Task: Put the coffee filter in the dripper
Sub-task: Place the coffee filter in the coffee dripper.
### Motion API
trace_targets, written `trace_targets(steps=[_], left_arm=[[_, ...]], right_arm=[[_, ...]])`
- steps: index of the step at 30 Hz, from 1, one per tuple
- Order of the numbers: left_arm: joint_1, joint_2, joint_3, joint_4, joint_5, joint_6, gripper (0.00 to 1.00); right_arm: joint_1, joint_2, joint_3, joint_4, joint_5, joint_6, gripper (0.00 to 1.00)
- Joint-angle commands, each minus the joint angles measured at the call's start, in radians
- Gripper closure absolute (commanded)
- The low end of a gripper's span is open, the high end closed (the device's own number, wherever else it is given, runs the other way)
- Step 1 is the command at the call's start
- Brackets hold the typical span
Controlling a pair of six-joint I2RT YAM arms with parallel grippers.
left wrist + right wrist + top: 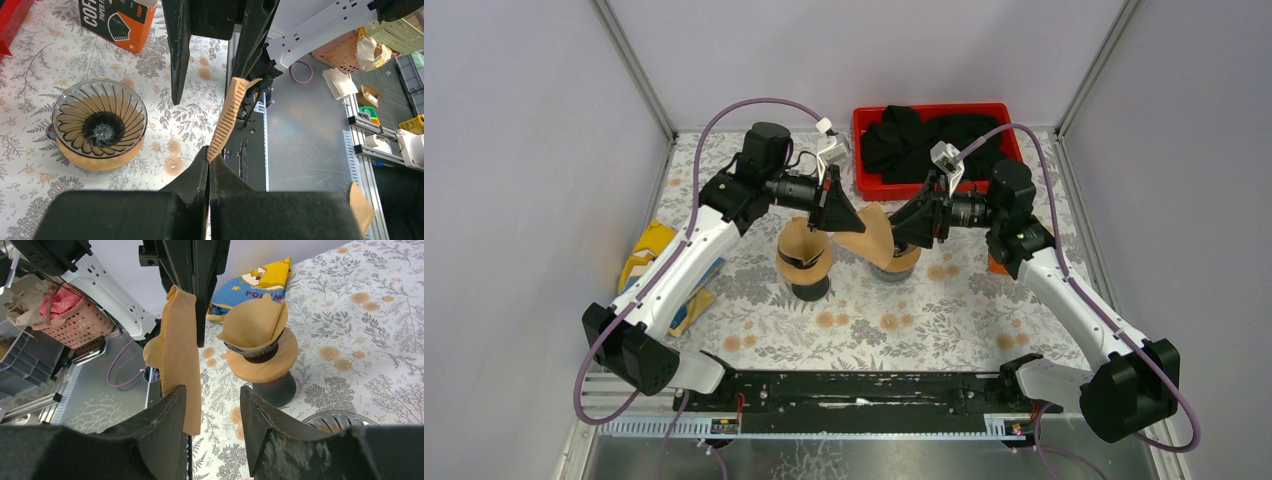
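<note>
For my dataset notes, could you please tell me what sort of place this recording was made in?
Probably a robotics lab test cell, not a kitchen: plain grey panels on aluminium posts wall in a floral-clothed table, and storage baskets and crates stand beyond it.

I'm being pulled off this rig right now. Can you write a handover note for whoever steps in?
Left gripper: shut, pinching one edge of the loose coffee filter, held in the air.
Right gripper: open, jaws either side of the filter's opposite edge, not clamped.
Drippers: the glass dripper stands empty below. The dripper on the wooden stand already holds a second filter.
Done: filter lifted.
Left: probably open it out, then seat it in the glass dripper.
</note>
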Motion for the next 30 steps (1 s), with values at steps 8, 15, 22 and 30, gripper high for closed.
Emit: trace_targets(steps=[8, 15, 22, 30], left_arm=[[0.008, -0.007, -0.028, 0.106, 0.084, -0.041, 0.99], [0.006, -0.014, -0.038, 0.129, 0.101, -0.055, 0.98], [0.007, -0.022, -0.012, 0.032, -0.043, 0.015, 0.99], [0.009, -0.026, 0.012, -0.035, -0.148, 0.055, 0.99]], right_arm=[[0.052, 0.032, 0.003, 0.077, 0.036, 0.022, 0.52], [0.077, 0.050, 0.007, 0.091, 0.058, 0.032, 0.57], [0.082, 0.001, 0.027, -0.088, 0.107, -0.096, 0.57], [0.081, -0.092, 0.034, -0.212, 0.192, -0.181, 0.54]])
